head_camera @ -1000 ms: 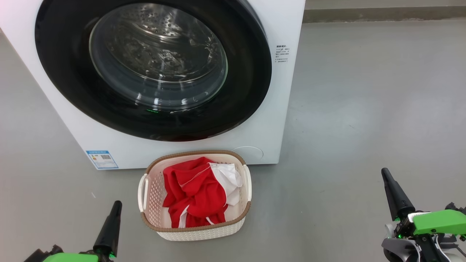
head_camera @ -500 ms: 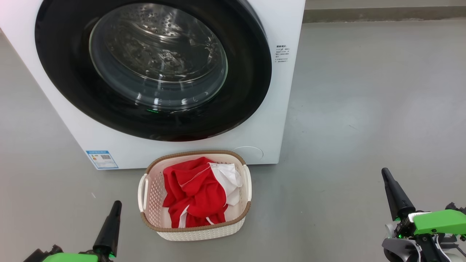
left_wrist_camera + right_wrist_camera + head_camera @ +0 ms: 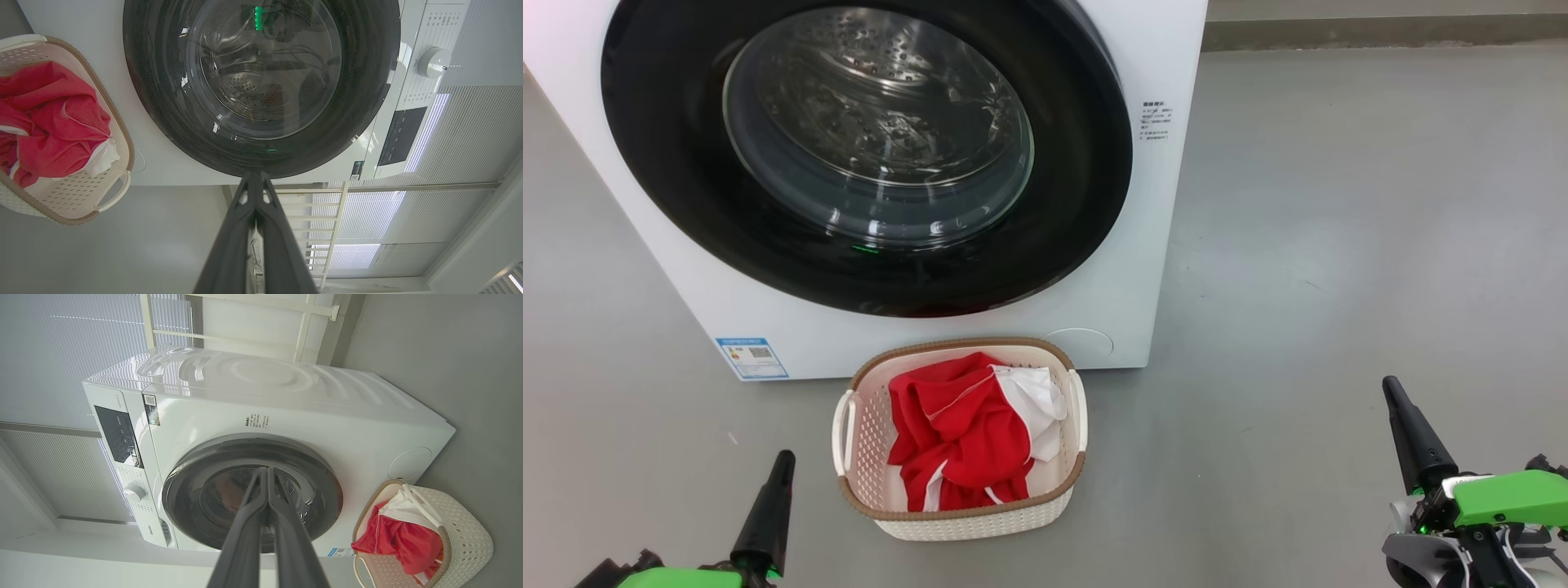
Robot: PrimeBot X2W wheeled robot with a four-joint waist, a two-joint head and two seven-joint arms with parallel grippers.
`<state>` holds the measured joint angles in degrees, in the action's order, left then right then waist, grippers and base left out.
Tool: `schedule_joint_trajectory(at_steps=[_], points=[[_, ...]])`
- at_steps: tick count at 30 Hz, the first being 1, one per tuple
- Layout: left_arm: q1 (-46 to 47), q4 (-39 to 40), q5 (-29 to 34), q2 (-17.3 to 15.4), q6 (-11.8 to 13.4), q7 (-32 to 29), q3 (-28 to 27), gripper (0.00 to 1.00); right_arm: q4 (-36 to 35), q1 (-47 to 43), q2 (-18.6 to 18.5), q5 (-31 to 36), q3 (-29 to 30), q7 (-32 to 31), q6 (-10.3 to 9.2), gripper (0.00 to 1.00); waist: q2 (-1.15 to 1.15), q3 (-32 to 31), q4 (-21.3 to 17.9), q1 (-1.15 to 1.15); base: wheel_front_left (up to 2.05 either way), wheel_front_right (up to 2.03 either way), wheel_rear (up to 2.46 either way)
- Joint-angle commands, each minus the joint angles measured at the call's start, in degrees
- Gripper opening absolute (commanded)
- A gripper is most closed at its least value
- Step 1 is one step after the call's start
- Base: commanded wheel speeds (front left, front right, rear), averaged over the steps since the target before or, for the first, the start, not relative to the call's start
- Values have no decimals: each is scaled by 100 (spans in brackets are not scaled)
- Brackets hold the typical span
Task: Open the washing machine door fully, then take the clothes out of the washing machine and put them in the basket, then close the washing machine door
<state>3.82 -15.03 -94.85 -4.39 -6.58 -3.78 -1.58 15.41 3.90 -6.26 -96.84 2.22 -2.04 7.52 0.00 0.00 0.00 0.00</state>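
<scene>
The white washing machine [image 3: 1143, 212] [image 3: 286, 408] stands on the floor with its black-ringed glass door [image 3: 866, 147] [image 3: 261, 81] [image 3: 251, 494] shut flush against the front. Red clothes with white panels [image 3: 968, 429] [image 3: 49, 118] [image 3: 398, 539] lie in the cream basket [image 3: 968, 523] [image 3: 81, 196] [image 3: 466, 535] just in front of the machine. My left gripper [image 3: 783, 461] [image 3: 255, 177] is shut and empty, low at the basket's left. My right gripper [image 3: 1390, 385] [image 3: 265, 471] is shut and empty, far to the basket's right.
Grey floor [image 3: 1339, 245] spreads to the right of the machine, up to a wall skirting [image 3: 1380, 33]. A blue label sticker [image 3: 752, 358] sits at the machine's lower left corner. White blinds and a window frame [image 3: 449, 204] stand behind the machine.
Nothing has moved.
</scene>
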Motion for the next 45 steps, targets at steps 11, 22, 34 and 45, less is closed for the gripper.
schedule_joint_trajectory(at_steps=[11,22,34,45], points=[[255,116,26,-61,-60,-41,-212,0,-137,244,-48,23,-90,-29,-3,0,0,0,0,0,0,0,0],[256,116,34,-55,-59,-49,-221,0,-135,245,-41,31,-79,-38,-3,0,0,0,0,0,0,0,0],[256,116,43,-47,-58,-57,-232,0,-134,245,-32,42,-67,-47,-3,0,0,0,0,0,0,0,0],[257,116,52,-40,-58,-65,-242,0,-133,246,-24,51,-57,-56,-3,0,0,0,0,0,0,0,0]])
